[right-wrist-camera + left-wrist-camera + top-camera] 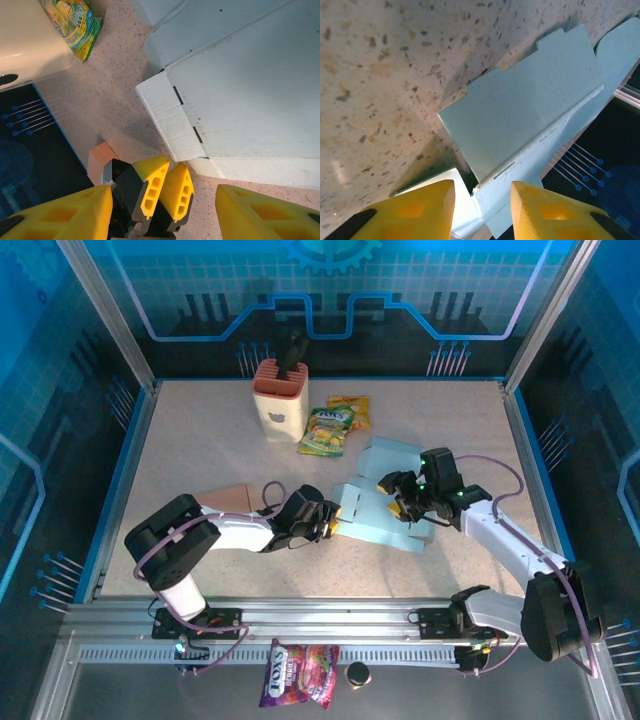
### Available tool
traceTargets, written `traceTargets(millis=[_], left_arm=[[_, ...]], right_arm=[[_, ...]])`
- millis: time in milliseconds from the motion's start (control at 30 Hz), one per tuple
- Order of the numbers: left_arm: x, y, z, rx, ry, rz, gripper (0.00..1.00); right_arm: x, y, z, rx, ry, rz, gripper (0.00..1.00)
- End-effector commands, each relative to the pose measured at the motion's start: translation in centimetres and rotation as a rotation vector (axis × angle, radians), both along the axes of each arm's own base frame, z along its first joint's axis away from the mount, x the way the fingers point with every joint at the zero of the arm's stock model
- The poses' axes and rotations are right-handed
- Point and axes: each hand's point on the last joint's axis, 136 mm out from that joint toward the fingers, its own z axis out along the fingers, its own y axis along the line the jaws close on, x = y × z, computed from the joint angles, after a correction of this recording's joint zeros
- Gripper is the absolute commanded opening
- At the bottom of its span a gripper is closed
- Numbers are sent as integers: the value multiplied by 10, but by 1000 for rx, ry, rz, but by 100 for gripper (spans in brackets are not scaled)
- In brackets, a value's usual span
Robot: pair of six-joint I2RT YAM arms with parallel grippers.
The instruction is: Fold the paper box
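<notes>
The light blue paper box [385, 495] lies mostly flat in the middle of the table, its flaps spread out. My left gripper [325, 520] sits low at its left edge. In the left wrist view the yellow fingers [430, 205] stand close on either side of a box flap [520, 115]. The right wrist view shows those same left fingertips [177, 187] slightly apart at the flap's corner [172, 125]. My right gripper [405, 495] hovers over the box's middle, its fingers [70, 210] spread wide and holding nothing.
A peach pen holder [280, 400] and two yellow-green candy bags [335, 425] stand behind the box. A brown card [228, 498] lies behind the left arm. A pink candy pack [300, 675] and a small dark cap [357, 673] lie below the front rail.
</notes>
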Motion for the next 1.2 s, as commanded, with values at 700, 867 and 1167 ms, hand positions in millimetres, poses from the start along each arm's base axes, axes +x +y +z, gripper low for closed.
traceTargets(millis=[700,867,1167], left_arm=[[22,-4,-6,-2,-133,52,19],[25,-3,-3,2,-158,59,8],[34,-8,20,-11,-211,58,0]], right_arm=[[-22,-8,-1,48,13,-11,58],[-26,-9,-1,52,25,-25,59],[-38,-6,-13,79,47,-136,66]])
